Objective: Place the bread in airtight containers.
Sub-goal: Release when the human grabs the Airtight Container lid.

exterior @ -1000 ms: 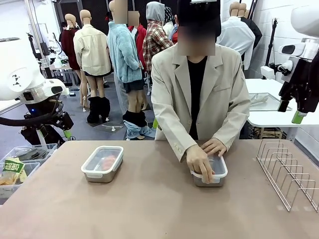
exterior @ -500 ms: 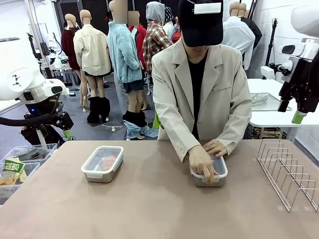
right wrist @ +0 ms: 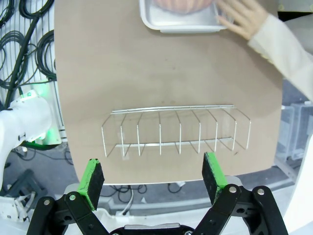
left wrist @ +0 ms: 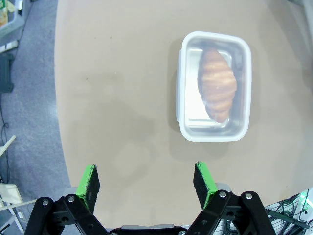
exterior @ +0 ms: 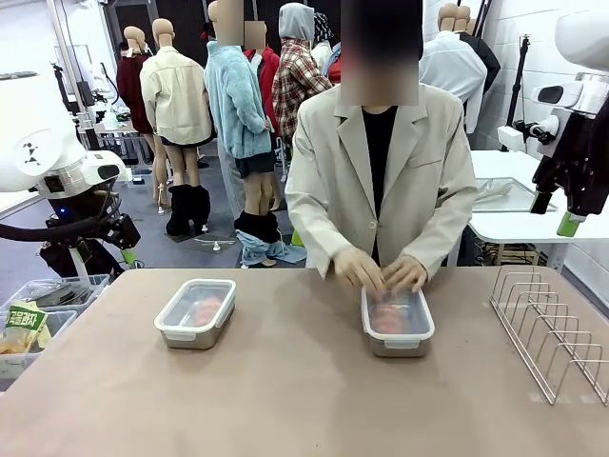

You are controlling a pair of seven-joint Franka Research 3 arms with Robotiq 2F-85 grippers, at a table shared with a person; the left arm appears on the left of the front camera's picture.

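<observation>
Left wrist view shows my left gripper [left wrist: 145, 178] wide open and empty, with a croissant [left wrist: 217, 84] at one o'clock shut under its container [left wrist: 214, 87] lid to stay fresh.

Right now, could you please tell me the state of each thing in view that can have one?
left container: lid on, croissant inside
right container: lid on, bread inside, person's hands at its far edge
left gripper: open, empty
right gripper: open, empty
wire rack: empty
</observation>
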